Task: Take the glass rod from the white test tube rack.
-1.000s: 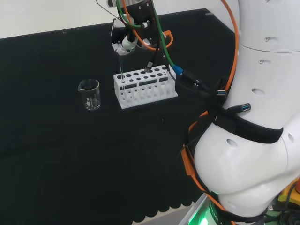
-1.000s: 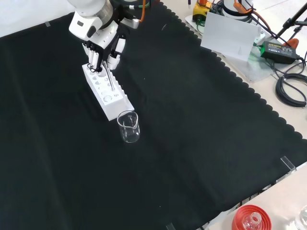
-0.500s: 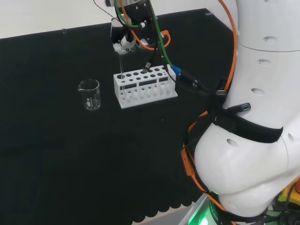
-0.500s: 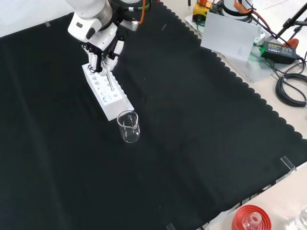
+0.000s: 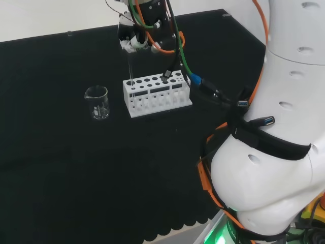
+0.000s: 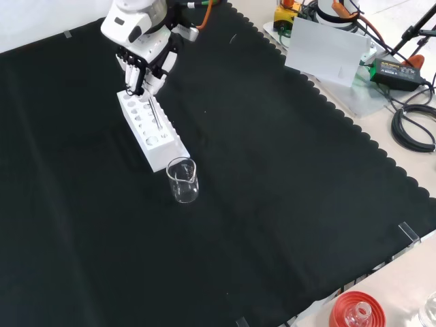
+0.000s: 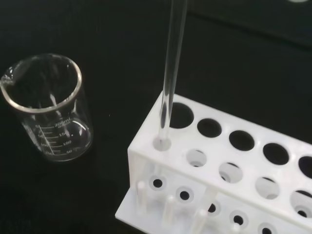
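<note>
Glass rod [image 7: 171, 63] upright, top pinched in curled robot hand [image 6: 144, 67], tip in white test tube rack's [image 5: 157, 96] corner hole.

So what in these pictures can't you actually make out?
- How deep the glass rod sits in its hole in the white test tube rack: in the wrist view its tip is below the hole's rim; the head and front views show it too thin.
- Where the hand touches the rod: the wrist view's edge cuts the rod's top off.
- Whether the beaker holds liquid: clear glass on black cloth.
</note>
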Action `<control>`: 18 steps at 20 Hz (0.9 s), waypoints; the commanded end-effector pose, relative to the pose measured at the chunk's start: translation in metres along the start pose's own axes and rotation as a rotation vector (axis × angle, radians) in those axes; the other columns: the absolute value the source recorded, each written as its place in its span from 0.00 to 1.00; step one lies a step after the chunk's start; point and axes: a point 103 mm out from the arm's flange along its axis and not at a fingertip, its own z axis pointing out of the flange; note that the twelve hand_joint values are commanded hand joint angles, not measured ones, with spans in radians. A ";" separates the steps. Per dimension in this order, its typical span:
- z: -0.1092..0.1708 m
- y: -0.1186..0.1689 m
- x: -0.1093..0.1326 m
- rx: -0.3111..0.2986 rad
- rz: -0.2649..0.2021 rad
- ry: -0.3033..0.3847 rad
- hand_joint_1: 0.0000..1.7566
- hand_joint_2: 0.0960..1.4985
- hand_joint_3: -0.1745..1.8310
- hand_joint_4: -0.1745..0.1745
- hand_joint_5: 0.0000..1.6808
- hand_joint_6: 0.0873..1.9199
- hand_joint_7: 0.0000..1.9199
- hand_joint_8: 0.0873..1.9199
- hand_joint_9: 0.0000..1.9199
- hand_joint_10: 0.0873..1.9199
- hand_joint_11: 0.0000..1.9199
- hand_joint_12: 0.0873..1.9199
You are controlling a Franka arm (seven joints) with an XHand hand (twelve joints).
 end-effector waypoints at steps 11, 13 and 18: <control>-0.059 -0.054 -0.008 -0.135 0.016 0.041 0.73 0.75 0.00 0.00 0.63 0.44 0.58 0.45 0.84 0.30 0.81 0.34; -0.066 -0.058 -0.004 -0.139 0.015 0.040 0.73 0.75 0.00 0.00 0.63 0.43 0.58 0.45 0.84 0.30 0.81 0.34; -0.080 -0.071 -0.003 -0.154 0.002 0.037 0.73 0.75 0.00 0.00 0.63 0.43 0.58 0.45 0.85 0.30 0.81 0.34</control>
